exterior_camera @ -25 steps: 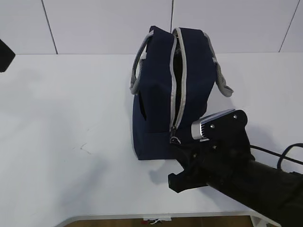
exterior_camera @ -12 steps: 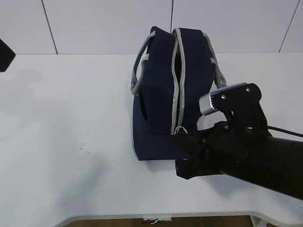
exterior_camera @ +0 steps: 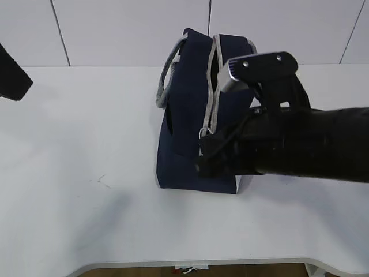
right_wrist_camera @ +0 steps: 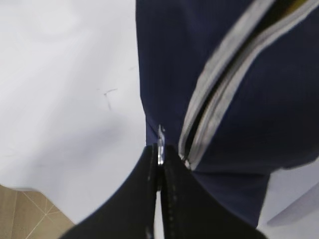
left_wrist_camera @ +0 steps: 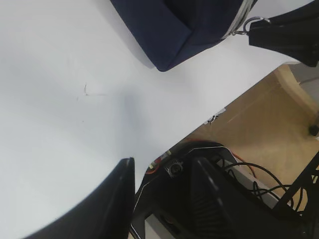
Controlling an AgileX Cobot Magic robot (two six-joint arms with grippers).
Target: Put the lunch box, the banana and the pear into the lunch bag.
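The navy lunch bag (exterior_camera: pixel 187 133) stands mid-table, tipped, with its grey zipper (exterior_camera: pixel 214 86) partly apart along the top. My right gripper (exterior_camera: pixel 203 149) reaches in from the right and is shut on the zipper's metal ring pull (right_wrist_camera: pixel 160 142) at the bag's near end. The left wrist view also catches the bag's corner (left_wrist_camera: pixel 184 35) and the ring pull (left_wrist_camera: pixel 250 22). My left gripper (left_wrist_camera: pixel 164 196) hangs open over the table's front edge, nothing between its fingers. Something yellow, likely the banana, shows inside the bag; the lunch box and the pear are out of view.
The white table (exterior_camera: pixel 86 144) spreads wide to the left of the bag, with a small scuff mark (exterior_camera: pixel 102 180). My left arm (exterior_camera: pixel 12 78) juts in at the far left edge. Beyond the table edge (left_wrist_camera: pixel 199 129) lie the robot base and cables.
My right gripper has risen and swung toward the bag's top with the ring pull in it. The bag's near end has lifted and tilted, baring a white side panel.
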